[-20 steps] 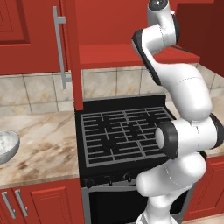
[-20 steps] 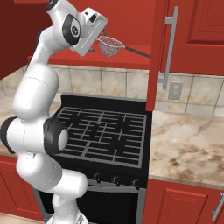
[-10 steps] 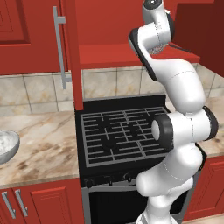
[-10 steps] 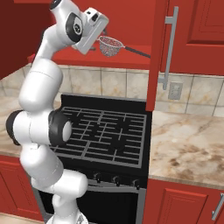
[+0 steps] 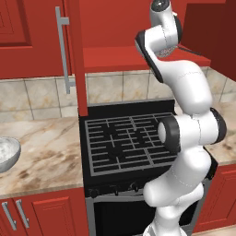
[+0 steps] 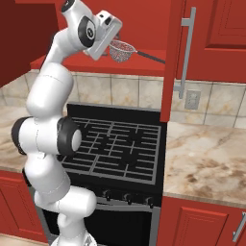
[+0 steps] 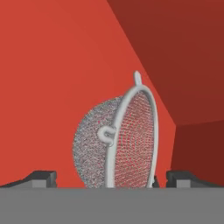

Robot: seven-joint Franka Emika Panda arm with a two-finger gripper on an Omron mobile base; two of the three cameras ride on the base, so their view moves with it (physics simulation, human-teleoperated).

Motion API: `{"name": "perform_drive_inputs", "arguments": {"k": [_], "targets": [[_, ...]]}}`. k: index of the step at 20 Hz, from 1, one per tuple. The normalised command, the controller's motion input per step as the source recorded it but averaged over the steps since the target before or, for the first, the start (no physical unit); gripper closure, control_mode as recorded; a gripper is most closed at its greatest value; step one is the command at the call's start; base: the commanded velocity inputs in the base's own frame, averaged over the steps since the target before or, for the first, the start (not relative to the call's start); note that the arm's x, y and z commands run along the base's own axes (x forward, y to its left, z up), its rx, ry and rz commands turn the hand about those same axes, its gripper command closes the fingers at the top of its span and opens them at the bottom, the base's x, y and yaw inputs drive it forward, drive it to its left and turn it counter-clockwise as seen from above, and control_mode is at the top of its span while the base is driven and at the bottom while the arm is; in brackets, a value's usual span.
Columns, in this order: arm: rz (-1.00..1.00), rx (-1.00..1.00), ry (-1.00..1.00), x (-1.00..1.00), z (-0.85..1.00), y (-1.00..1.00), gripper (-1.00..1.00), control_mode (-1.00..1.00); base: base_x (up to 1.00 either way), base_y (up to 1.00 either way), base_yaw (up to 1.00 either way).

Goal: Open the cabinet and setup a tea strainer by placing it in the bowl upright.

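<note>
strainer [image 6: 122, 51] | sitting on the cabinet [image 6: 144, 29] shelf, doors open, handle poking right | tool [image 7: 109, 177] wide open, fingers either side of the mesh, not gripping yet | risk: thin round rim might squirt out when it closes | bowl [image 5: 5, 154] way off on the left surface [image 5: 41, 152]

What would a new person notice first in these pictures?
First the white arm, raised over the black stove into the open red cabinet. There its open claw stands on both sides of the silver tea strainer on the shelf. The bowl waits far left on the marble counter.
</note>
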Motion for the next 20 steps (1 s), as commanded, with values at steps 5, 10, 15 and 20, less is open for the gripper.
{"name": "perform_drive_inputs", "arguments": {"k": [5, 10, 15, 20], "targets": [[0.00, 0.00, 0.01, 0.21, -0.21, -0.09, -1.00, -1.00, 0.00, 0.00, 0.00], [0.01, 0.00, 0.03, 0.32, -0.09, -0.02, -1.00, -1.00, 0.00, 0.00, 0.00], [0.02, 0.00, 0.01, 0.31, -0.01, 0.00, -1.00, -1.00, 0.00, 0.00, 0.00], [0.04, 0.00, 0.00, 0.15, -0.01, 0.00, -1.00, -1.00, 0.00, 0.00, 0.00]]}}
